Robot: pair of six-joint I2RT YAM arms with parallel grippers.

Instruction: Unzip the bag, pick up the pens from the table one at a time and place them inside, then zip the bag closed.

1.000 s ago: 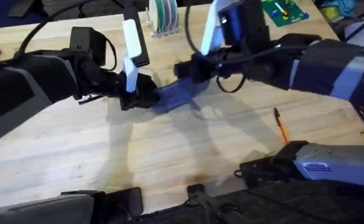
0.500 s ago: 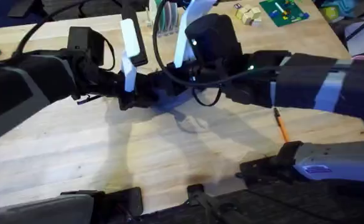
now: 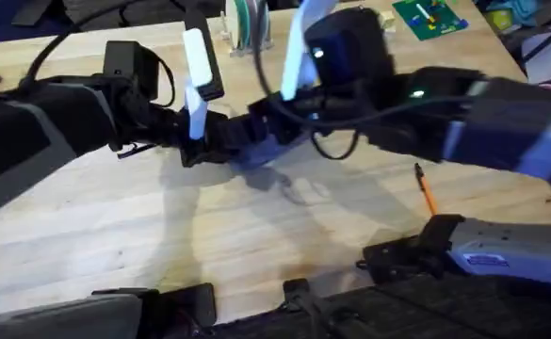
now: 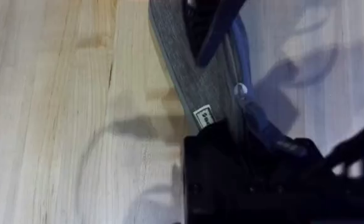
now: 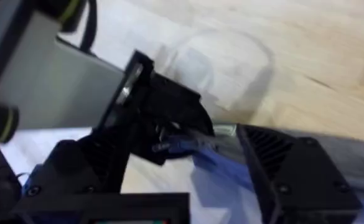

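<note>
Blue-grey bag (image 4: 194, 81), orange pen (image 3: 427, 193) with black end, pale wooden table (image 3: 209, 235)

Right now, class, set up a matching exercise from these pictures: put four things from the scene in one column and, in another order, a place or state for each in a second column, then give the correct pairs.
Column one:
1. bag
2. orange pen
3. left gripper
4. table

Column two:
A. lying alone on the wood by the right arm
B. pale planks under everything
C. clamped on one end of the pouch
D. blue-grey, between both grippers

Pairs: 1-D, 2-A, 3-C, 4-B
</note>
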